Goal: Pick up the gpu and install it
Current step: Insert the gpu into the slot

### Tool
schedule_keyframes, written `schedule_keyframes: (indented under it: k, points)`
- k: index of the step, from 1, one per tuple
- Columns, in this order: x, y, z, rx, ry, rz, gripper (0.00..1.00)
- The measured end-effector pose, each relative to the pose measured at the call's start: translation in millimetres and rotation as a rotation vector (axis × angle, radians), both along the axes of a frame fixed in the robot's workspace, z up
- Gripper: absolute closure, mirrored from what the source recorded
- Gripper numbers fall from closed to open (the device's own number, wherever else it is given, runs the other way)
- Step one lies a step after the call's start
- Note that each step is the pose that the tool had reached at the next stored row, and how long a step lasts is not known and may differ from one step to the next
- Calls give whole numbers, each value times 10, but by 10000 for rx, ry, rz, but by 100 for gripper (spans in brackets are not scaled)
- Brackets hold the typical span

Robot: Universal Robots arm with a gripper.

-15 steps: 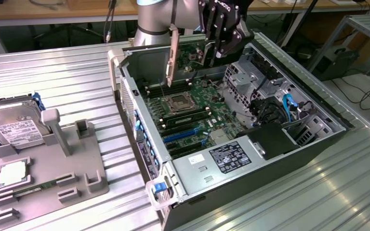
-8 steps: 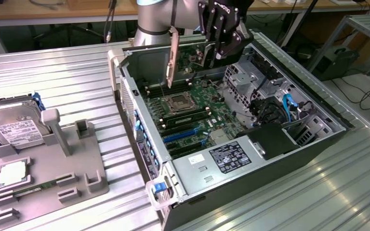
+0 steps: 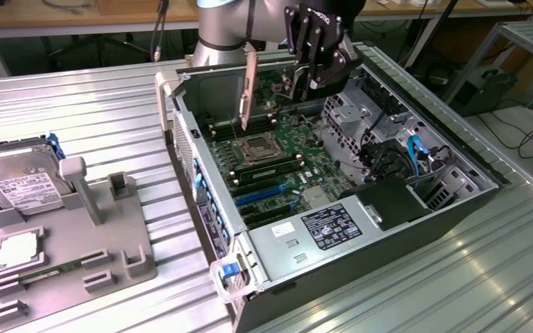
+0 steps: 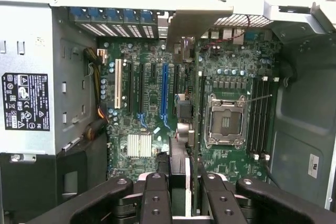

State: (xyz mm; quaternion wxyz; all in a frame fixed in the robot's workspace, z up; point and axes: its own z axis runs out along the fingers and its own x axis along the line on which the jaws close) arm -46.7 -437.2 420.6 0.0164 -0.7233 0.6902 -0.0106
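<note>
- End effector [image 3: 311, 73] hangs above the open computer case [image 3: 452, 201], fingers clenched edge-on around the gpu [image 3: 247, 87].
- In the exterior view the gpu hangs upright as a thin vertical slab, its lower edge over the motherboard [image 3: 280, 149] near the CPU socket [image 3: 257, 148]. It looks clear of the board, not seated.
- Judgement: the card is held vertical so its connector edge faces down toward the slots; a flat carry would not enter one.
- Wrist view looks straight down the card: the fingers [image 4: 155, 198] flank its edge, and the gpu [image 4: 185, 129] runs away from the camera as a narrow strip toward the rear wall of the case.
- That view gives the alignment the exterior view lacks: the card sits between the blue expansion slot [image 4: 164, 95] and the CPU socket [image 4: 226, 120], apparently not over the blue slot.
- The exterior view gives height and surroundings instead: the case lies on its side on the ribbed metal worktop [image 3: 81, 125].
- Well apart, at the exterior view's left, a grey fixture tray [image 3: 109, 243] carries a hard drive [image 3: 21, 184] and smaller parts.
- Power supply [image 3: 327, 229] occupies the near corner of the case.
</note>
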Motion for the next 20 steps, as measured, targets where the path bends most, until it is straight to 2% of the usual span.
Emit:
schedule_keyframes:
  k: [3,20]
  points:
    - [0,0,-61,-2,3,-73,72]
    - [0,0,-179,-2,3,-75,72]
